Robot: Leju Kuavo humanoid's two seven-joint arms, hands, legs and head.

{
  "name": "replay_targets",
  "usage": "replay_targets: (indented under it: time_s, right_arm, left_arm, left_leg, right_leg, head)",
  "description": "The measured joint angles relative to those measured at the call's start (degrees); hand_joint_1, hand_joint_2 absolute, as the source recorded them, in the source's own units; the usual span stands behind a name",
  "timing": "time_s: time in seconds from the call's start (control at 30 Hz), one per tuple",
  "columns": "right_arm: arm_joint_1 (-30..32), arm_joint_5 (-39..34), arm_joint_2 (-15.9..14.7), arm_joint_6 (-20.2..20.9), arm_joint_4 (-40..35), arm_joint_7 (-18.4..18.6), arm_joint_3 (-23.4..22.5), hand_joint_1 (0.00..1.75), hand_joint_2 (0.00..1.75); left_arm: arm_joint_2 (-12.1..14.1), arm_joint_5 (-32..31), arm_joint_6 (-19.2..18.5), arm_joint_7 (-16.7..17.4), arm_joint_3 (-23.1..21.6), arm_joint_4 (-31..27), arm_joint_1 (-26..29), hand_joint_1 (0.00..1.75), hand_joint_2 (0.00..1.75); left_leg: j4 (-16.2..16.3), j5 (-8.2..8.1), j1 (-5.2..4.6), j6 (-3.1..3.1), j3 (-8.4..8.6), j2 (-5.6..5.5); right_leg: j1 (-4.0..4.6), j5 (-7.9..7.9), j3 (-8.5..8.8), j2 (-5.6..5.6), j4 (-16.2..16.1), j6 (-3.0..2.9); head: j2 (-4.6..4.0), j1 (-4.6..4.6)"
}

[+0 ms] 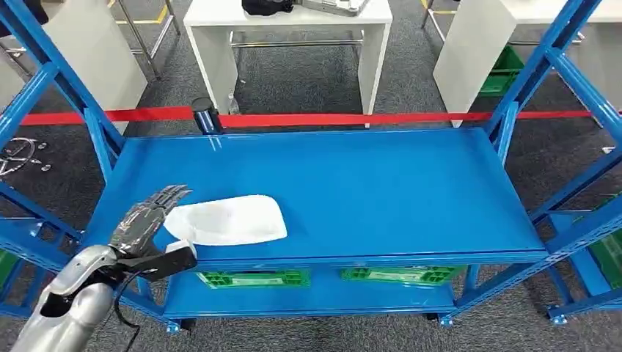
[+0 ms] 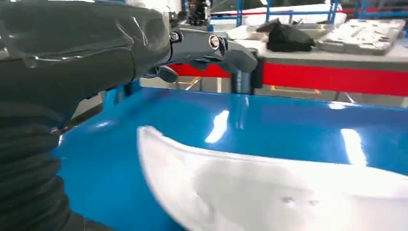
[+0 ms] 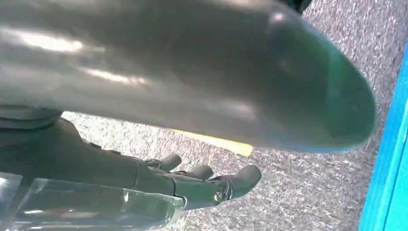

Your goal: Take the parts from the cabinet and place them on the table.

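White part point(image 1: 229, 220) on blue shelf point(image 1: 381, 191); left hand point(image 1: 147, 220) beside

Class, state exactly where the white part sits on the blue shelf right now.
In the head view, the white part lies on the blue shelf's front-left area, beside the left hand, above a green crate.

The part point(image 1: 229, 220) lies on the shelf point(image 1: 381, 191) near its front left; the left hand point(image 1: 147, 220) hovers just left of it.

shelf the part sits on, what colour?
Glossy blue shelf, under the white part; clearest in the head view.
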Motion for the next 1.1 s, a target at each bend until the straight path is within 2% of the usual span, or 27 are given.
replay_targets:
  time_s: [0.03, 0.07, 0.1, 0.13, 0.2, 0.23, 0.27, 0.3, 0.33, 0.37, 0.4, 0.43, 0.53, 0.57, 0.6, 0.63, 0.7, 0.73, 0.77, 0.8, 0.83, 0.9, 0.93, 0.97, 1.03, 1.07, 1.1]
  right_arm:
    - [0.0, 0.0, 0.0, 0.0, 0.0, 0.0, 0.0, 0.00, 0.00]
    - [0.0, -0.1, 0.0, 0.0, 0.1, 0.0, 0.0, 0.00, 0.00]
    - [0.0, -0.2, -0.1, 0.2, 0.1, 0.0, 0.0, 0.00, 0.00]
    - [-0.1, -0.3, -0.2, 0.4, 0.1, 0.0, 0.0, 0.00, 0.00]
    - [-0.2, -0.4, -0.2, 0.5, 0.2, 0.0, 0.0, 0.00, 0.00]
    - [-0.2, -0.4, -0.2, 0.5, 0.3, 0.0, 0.0, 0.00, 0.00]
    - [-0.2, -0.4, -0.2, 0.6, 0.4, 0.0, 0.0, 0.00, 0.00]
    - [-0.2, -0.4, -0.2, 0.6, 0.5, 0.0, 0.0, 0.00, 0.00]
    - [-0.2, -0.4, -0.2, 0.7, 0.7, 0.0, 0.0, 0.00, 0.00]
    - [-0.3, -0.4, -0.2, 0.7, 0.8, 0.0, 0.0, 0.00, 0.00]
    - [-0.3, -0.3, -0.2, 0.8, 0.9, 0.0, 0.0, 0.00, 0.00]
    - [-0.4, -0.3, -0.1, 0.8, 1.1, 0.0, 0.0, 0.00, 0.00]
    - [-0.5, -0.3, -0.2, 0.8, 1.4, 0.0, 0.0, 0.00, 0.00]
    - [-0.5, -0.3, -0.2, 0.8, 1.5, 0.0, 0.0, 0.00, 0.00]
    - [-0.5, -0.3, -0.2, 0.8, 1.6, 0.0, 0.0, 0.00, 0.00]
    - [-0.6, -0.3, -0.2, 0.8, 1.7, 0.0, 0.0, 0.00, 0.00]
    - [-0.6, -0.3, -0.4, 0.8, 1.8, 0.0, 0.0, 0.00, 0.00]
    - [-0.6, -0.3, -0.4, 0.7, 1.9, 0.0, 0.1, 0.00, 0.00]
    - [-0.6, -0.3, -0.4, 0.6, 2.1, 0.0, 0.2, 0.00, 0.00]
    - [-0.6, -0.3, -0.4, 0.6, 2.1, 0.0, 0.3, 0.00, 0.00]
    - [-0.7, -0.3, -0.4, 0.6, 2.2, 0.0, 0.4, 0.00, 0.00]
    - [-1.0, -0.3, -0.5, 0.6, 2.2, 0.0, 0.8, 0.00, 0.00]
    - [-1.3, -0.3, -0.5, 0.6, 2.2, 0.0, 0.9, 0.00, 0.00]
    - [-1.4, -0.3, -0.5, 0.6, 2.2, 0.0, 1.0, 0.00, 0.00]
    - [-1.5, -0.3, -0.5, 0.6, 2.3, 0.0, 1.2, 0.00, 0.00]
    - [-1.5, -0.3, -0.5, 0.6, 2.3, 0.0, 1.2, 0.00, 0.00]
    - [-1.5, -0.4, -0.5, 0.6, 2.5, 0.0, 1.3, 0.00, 0.00]
  left_arm:
    - [0.0, 0.0, 0.0, 0.0, -0.4, 0.5, -0.5, 0.00, 1.75]
    - [-0.1, 0.0, 0.0, 0.0, -0.9, 1.1, -1.3, 0.00, 1.75]
    - [-0.2, 0.0, 0.1, 0.0, -1.4, 1.7, -2.0, 0.00, 1.75]
    - [-0.3, 0.1, 0.2, -0.1, -1.9, 2.4, -2.7, 0.00, 1.75]
    - [-0.5, 0.2, 0.2, -0.1, -2.7, 3.9, -3.6, 0.00, 1.75]
    - [-0.7, 0.2, 0.3, -0.1, -3.1, 4.6, -3.7, 0.00, 1.75]
    - [-0.8, 0.2, 0.4, -0.2, -3.5, 5.3, -4.0, 0.00, 1.75]
    - [-1.0, 0.2, 0.5, -0.3, -3.8, 6.0, -4.4, 0.00, 1.75]
    - [-1.2, 0.2, 0.7, -0.4, -4.0, 6.5, -4.8, 0.00, 1.75]
    - [-1.4, 0.2, 0.8, -0.4, -4.2, 6.9, -5.2, 0.00, 1.75]
    - [-1.6, 0.2, 0.9, -0.4, -4.4, 7.3, -5.7, 0.00, 1.75]
    - [-1.8, 0.2, 1.0, -0.4, -4.7, 7.9, -6.1, 0.00, 1.75]
    - [-2.2, 0.2, 1.0, -0.4, -5.1, 8.9, -6.3, 0.00, 1.75]
    - [-2.3, 0.2, 1.0, -0.4, -5.2, 9.0, -6.5, 0.00, 1.75]
    - [-2.6, 0.2, 1.0, -0.4, -5.3, 9.1, -6.5, 0.00, 1.75]
    - [-2.7, 0.2, 1.0, -0.5, -5.3, 9.2, -6.8, 0.00, 1.75]
    - [-3.1, 0.2, 1.0, -0.5, -5.5, 9.8, -6.9, 0.00, 1.75]
    - [-3.2, 0.3, 1.0, -0.5, -5.8, 10.1, -6.9, 0.00, 1.75]
    - [-3.3, 0.5, 1.0, -0.5, -5.9, 10.6, -6.9, 0.00, 1.75]
    - [-3.4, 0.8, 1.0, -0.5, -6.1, 11.0, -7.0, 0.00, 1.75]
    - [-3.5, 1.0, 1.0, -0.5, -6.3, 11.3, -7.1, 0.00, 1.75]
    - [-3.7, 1.4, 1.0, -0.5, -6.5, 11.8, -7.4, 0.00, 1.75]
    - [-3.8, 1.4, 1.1, -0.4, -6.6, 12.0, -7.5, 0.00, 1.75]
    - [-3.9, 1.4, 1.1, -0.3, -6.7, 12.2, -7.6, 0.00, 1.75]
    - [-4.0, 1.4, 1.1, -0.3, -6.9, 12.5, -7.7, 0.00, 1.75]
    - [-4.1, 1.4, 1.1, -0.3, -7.1, 12.7, -7.7, 0.00, 1.75]
    - [-4.1, 1.4, 1.1, -0.3, -7.2, 12.8, -7.8, 0.00, 1.75]
  left_leg:
    - [0.0, -0.02, 0.09, -0.10, 0.01, 0.00]
    - [0.3, -0.33, 0.20, -0.43, -0.11, -0.01]
    - [1.3, -1.18, 0.32, -0.93, -0.79, 0.05]
    - [4.5, -3.16, 0.48, -1.33, -2.13, 0.12]
    - [14.8, -7.50, 1.00, -1.95, -7.08, 0.16]
    - [18.2, -8.37, 1.20, -2.09, -8.90, 0.17]
    - [19.2, -7.92, 1.36, -2.09, -9.62, 0.19]
    - [16.9, -5.95, 1.48, -2.06, -8.80, 0.23]
    - [12.5, -3.44, 1.50, -1.97, -6.81, 0.24]
    - [6.7, -0.68, 1.49, -1.76, -3.98, 0.24]
    - [2.0, 1.00, 1.45, -1.43, -1.65, 0.24]
    - [0.5, -0.03, 1.05, -1.30, -0.89, 0.23]
    - [0.6, 0.00, 0.66, -0.65, -1.27, 0.16]
    - [0.1, 0.38, 0.73, -0.05, -0.65, 0.16]
    - [-0.6, 0.79, 1.07, 0.40, -0.34, 0.29]
    - [-0.7, 0.97, 1.02, 0.83, -0.32, 0.26]
    - [-0.7, 0.97, 0.72, 1.05, -0.41, 0.25]
    - [-0.6, 0.93, 0.55, 1.12, -0.44, 0.25]
    - [-0.6, 0.91, 0.43, 1.14, -0.42, 0.24]
    - [-0.6, 0.88, 0.35, 1.16, -0.39, 0.20]
    - [-0.5, 0.84, 0.32, 1.13, -0.38, 0.14]
    - [-0.1, 0.58, 0.30, 0.85, -0.38, 0.03]
    - [0.3, 0.31, -0.10, 0.50, -0.59, 0.00]
    - [0.4, 0.17, -0.22, 0.32, -0.65, -0.01]
    - [0.3, 0.19, -0.01, 0.07, -0.61, -0.01]
    - [0.4, 0.08, 0.01, -0.19, -0.62, -0.01]
    - [0.9, -0.50, 0.24, -0.61, -1.18, -0.01]
  right_leg:
    - [0.05, 0.02, -0.02, 0.03, 0.0, -0.19]
    - [-0.68, 0.16, 0.16, 0.00, -0.3, -0.57]
    - [-0.67, 0.12, 0.26, 0.02, -0.3, -0.63]
    - [-0.71, 0.10, 0.32, 0.00, -0.3, -1.06]
    - [-0.69, 0.06, 0.27, 0.01, -0.2, -1.11]
    - [-0.69, 0.04, 0.27, 0.02, -0.2, -1.12]
    - [-0.70, 0.03, 0.31, 0.05, -0.2, -1.11]
    - [-0.70, 0.02, 0.37, 0.10, -0.2, -1.10]
    - [-0.71, 0.01, 0.48, 0.16, -0.2, -1.08]
    - [-0.71, 0.00, 0.66, 0.19, -0.2, -1.05]
    - [-0.70, -0.09, 0.73, 0.21, -0.3, -0.88]
    - [-0.22, -0.13, 0.55, 0.21, -0.2, -0.69]
    - [-0.48, 0.09, 0.30, 0.21, -0.4, 0.34]
    - [-0.39, 0.10, 0.45, 0.21, -0.6, 0.88]
    - [-0.59, -0.51, -0.18, 0.16, 0.5, 0.84]
    - [-0.53, -2.05, -1.42, 0.15, 3.0, 0.44]
    - [-0.54, -5.79, -5.92, 0.16, 12.5, -0.20]
    - [-0.54, -7.13, -8.06, 0.16, 16.8, -0.18]
    - [-0.55, -7.26, -9.10, 0.15, 18.6, 0.13]
    - [-0.56, -6.36, -8.57, 0.14, 17.2, 0.56]
    - [-0.57, -4.67, -6.83, 0.13, 13.4, 1.06]
    - [-0.56, -0.69, -1.38, 0.09, 2.3, 1.69]
    - [-0.34, -0.35, -0.45, 0.10, 0.3, 1.03]
    - [-0.35, -0.05, -0.18, 0.13, 0.0, 0.52]
    - [-0.01, -0.10, -0.20, 0.12, 0.2, 0.02]
    - [-0.15, 0.00, -0.16, 0.12, 0.0, -0.26]
    - [-0.68, 0.15, 0.07, 0.14, -0.2, -0.55]
  head:
    - [0.00, 0.02]
    - [0.00, 0.04]
    - [0.00, 0.00]
    - [0.00, -0.20]
    - [0.00, -0.15]
    - [0.00, -0.15]
    - [0.00, -0.18]
    - [0.00, -0.18]
    - [0.00, -0.15]
    - [0.00, -0.18]
    - [0.00, -0.16]
    - [0.00, -0.11]
    - [0.00, -0.09]
    - [0.00, -0.13]
    - [0.00, -0.04]
    - [0.00, 0.06]
    - [0.00, 0.13]
    - [0.00, 0.11]
    - [0.00, 0.13]
    - [0.00, 0.13]
    - [0.00, 0.11]
    - [0.00, 0.13]
    - [0.00, 0.17]
    - [0.00, 0.00]
    - [0.00, 0.04]
    - [0.00, 0.11]
    - [0.00, 0.11]
